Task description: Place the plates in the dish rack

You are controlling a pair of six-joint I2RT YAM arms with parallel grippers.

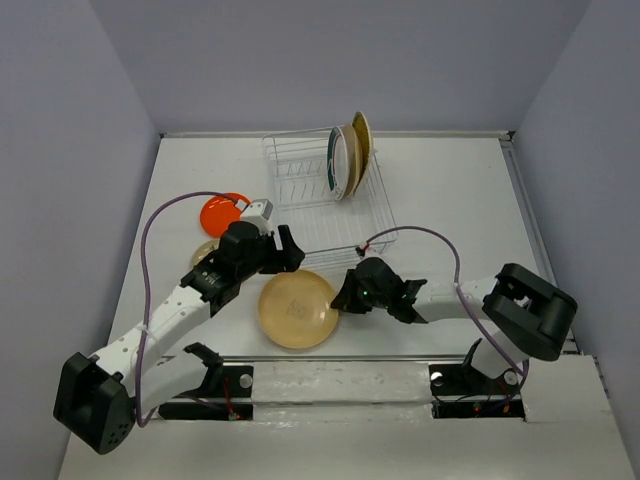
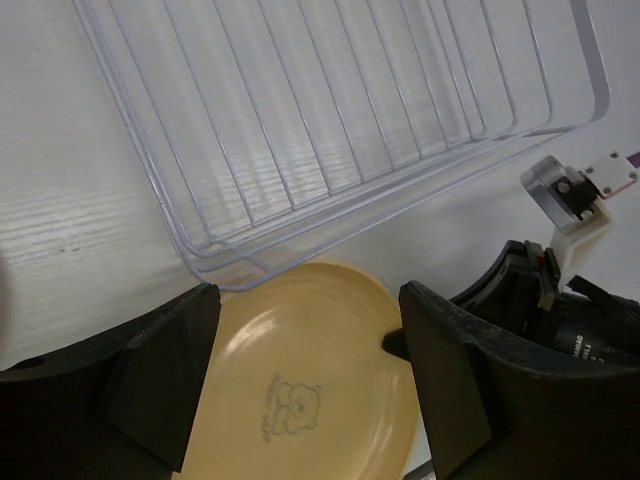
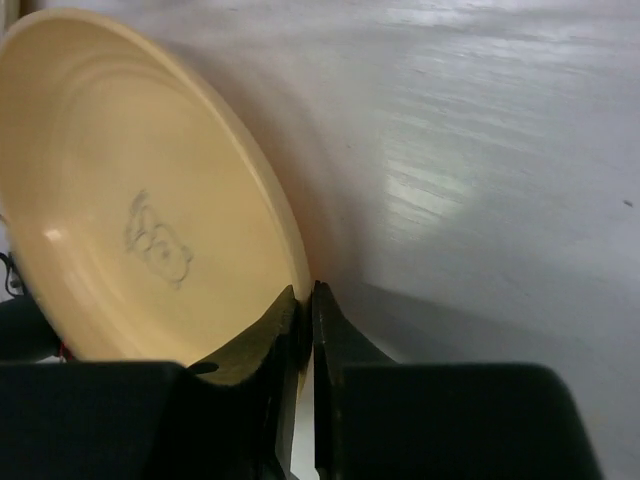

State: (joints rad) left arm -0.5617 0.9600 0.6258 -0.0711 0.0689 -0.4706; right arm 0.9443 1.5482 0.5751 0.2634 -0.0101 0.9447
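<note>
A tan-yellow plate (image 1: pixel 297 308) with a bear print lies in front of the white wire dish rack (image 1: pixel 320 205). My right gripper (image 1: pixel 345 297) is shut on its right rim, as the right wrist view shows (image 3: pixel 305 300) with the plate (image 3: pixel 130 190) to its left. My left gripper (image 1: pixel 287 252) is open just above the plate's far edge; the plate (image 2: pixel 300 390) shows between its fingers (image 2: pixel 160 370), near the rack's corner (image 2: pixel 230 265). A teal-rimmed plate (image 1: pixel 337 165), a cream plate (image 1: pixel 350 158) and a yellow-green dish (image 1: pixel 362 140) stand in the rack.
An orange plate (image 1: pixel 222 213) lies left of the rack. A beige plate (image 1: pixel 205 250) is partly hidden under my left arm. The right gripper's body (image 2: pixel 560 310) shows at the right of the left wrist view. Walls close off the table's sides and back.
</note>
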